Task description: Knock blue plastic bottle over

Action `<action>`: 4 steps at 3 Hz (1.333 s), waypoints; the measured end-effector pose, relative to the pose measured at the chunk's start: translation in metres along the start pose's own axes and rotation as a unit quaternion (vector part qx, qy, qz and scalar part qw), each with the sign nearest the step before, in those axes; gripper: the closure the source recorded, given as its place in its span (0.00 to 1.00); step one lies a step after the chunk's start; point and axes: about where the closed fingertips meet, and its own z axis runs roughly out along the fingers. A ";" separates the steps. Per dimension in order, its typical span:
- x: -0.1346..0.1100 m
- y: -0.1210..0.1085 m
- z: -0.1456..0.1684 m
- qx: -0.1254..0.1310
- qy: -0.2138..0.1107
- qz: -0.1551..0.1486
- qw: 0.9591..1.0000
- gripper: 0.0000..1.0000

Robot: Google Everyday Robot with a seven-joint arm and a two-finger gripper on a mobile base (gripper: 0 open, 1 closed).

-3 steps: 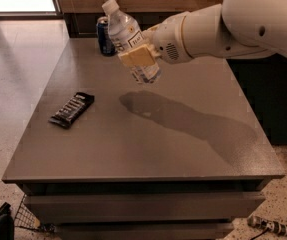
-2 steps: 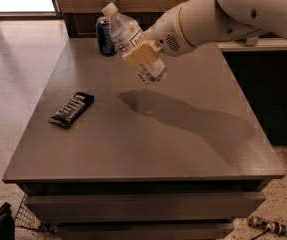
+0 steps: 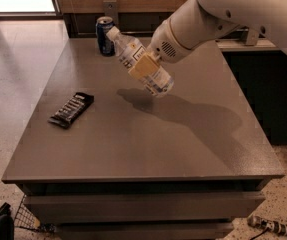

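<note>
My gripper is clamped around the middle of the one blue plastic bottle, with a tan finger pad pressed across its label. I hold it in the air above the table, tilted, with the white cap up and away to my left and the base lower. Its shadow falls on the surface just beneath. Just past the cap stands one dark-blue can, upright near the table's far edge; I cannot tell whether cap and can touch. Well off to the left of my hand, nearer the front, one dark wrapped bar lies flat.
</note>
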 end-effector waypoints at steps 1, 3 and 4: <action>0.008 0.003 0.038 -0.031 0.046 -0.002 0.998 1.00; 0.014 0.012 0.074 -0.062 0.089 -0.014 0.994 0.86; 0.013 0.013 0.075 -0.064 0.090 -0.015 0.994 0.63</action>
